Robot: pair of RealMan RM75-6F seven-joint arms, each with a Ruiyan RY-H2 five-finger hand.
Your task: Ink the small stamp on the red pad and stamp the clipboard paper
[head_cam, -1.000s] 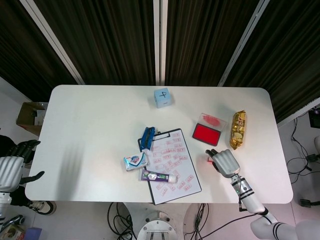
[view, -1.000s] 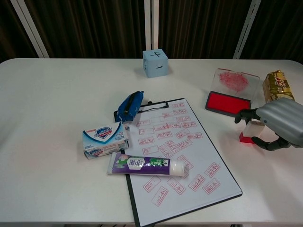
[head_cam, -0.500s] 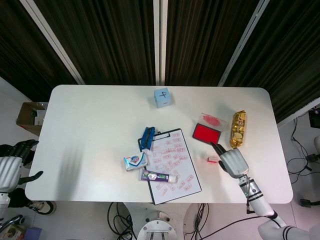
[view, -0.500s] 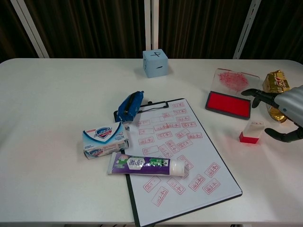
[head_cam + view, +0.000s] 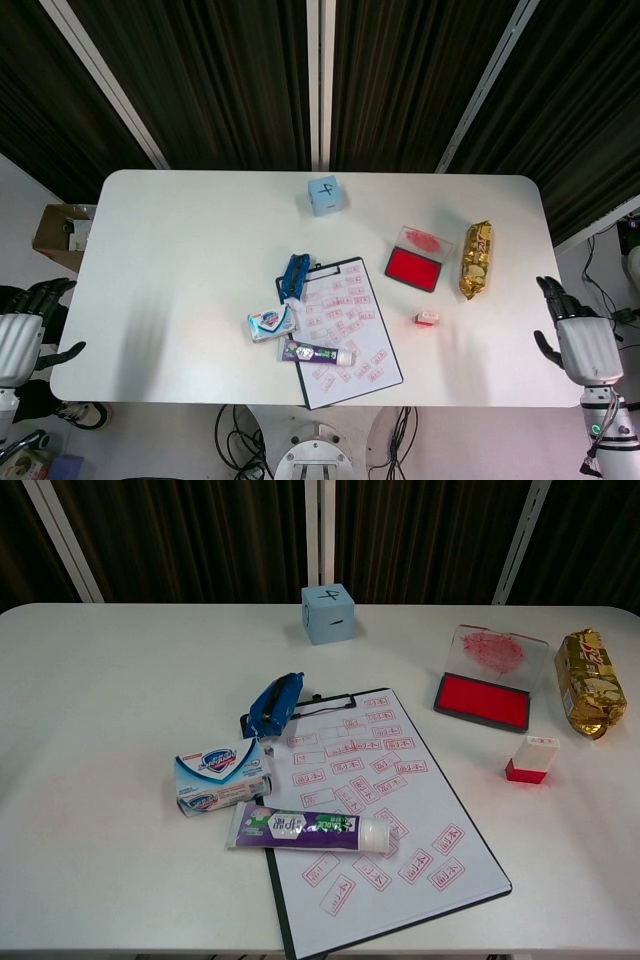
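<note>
Dark slatted panels back a white tabletop (image 5: pixel 200 230) that carries everything. At the far left, off the tabletop's edge, the left hand (image 5: pixel 22 335) hangs with its fingers apart and nothing in them. Moving right, a soap box (image 5: pixel 222 777) and a toothpaste tube (image 5: pixel 308 829) lie by the clipboard (image 5: pixel 385 815), the tube's cap end resting across the paper, which is already covered in red stamp marks. A blue pouch (image 5: pixel 275 704) sits at the clipboard's top corner, and a blue cube (image 5: pixel 328 612) stands well behind. Further right, the red pad (image 5: pixel 482 699) lies open with its clear lid behind it. The small stamp (image 5: pixel 531 759) stands free on the tabletop just in front of the pad, touched by nothing. A gold snack bag (image 5: pixel 591 681) lies beside the pad. At the far right the right hand (image 5: pixel 582 345) is off the tabletop, fingers spread and empty. Judging from this, the stamp is small and narrow, so a reach from the side could tip it or knock it toward the pad; free space on the paper is scarce, and the tube may get nudged
</note>
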